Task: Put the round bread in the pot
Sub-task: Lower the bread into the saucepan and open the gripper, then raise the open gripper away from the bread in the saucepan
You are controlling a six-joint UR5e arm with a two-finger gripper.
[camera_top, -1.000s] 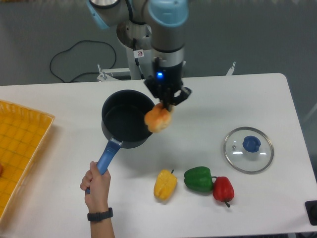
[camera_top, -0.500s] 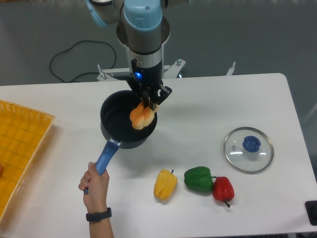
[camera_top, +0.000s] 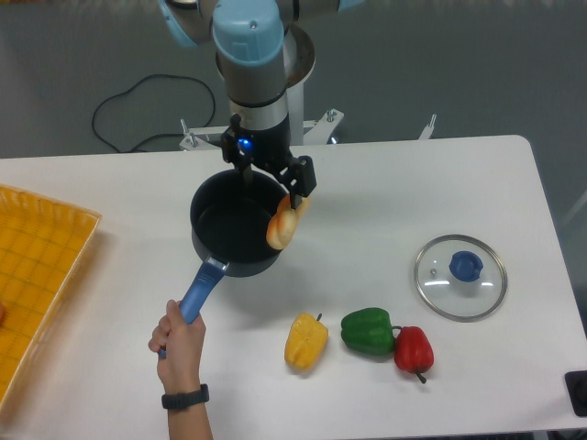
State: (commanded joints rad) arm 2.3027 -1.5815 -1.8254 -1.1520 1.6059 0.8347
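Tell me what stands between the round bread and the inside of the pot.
Nothing visible does. The gripper is letting go of the round bread over the right rim of the pot; the pot is open and looks empty. The glass lid lies apart on the table, and a person's hand grips only the blue handle.

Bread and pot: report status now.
Gripper letting go of the bread at the pot's right rim, not yet dropped. A person's hand grips the blue handle. Nothing blocks the pot.
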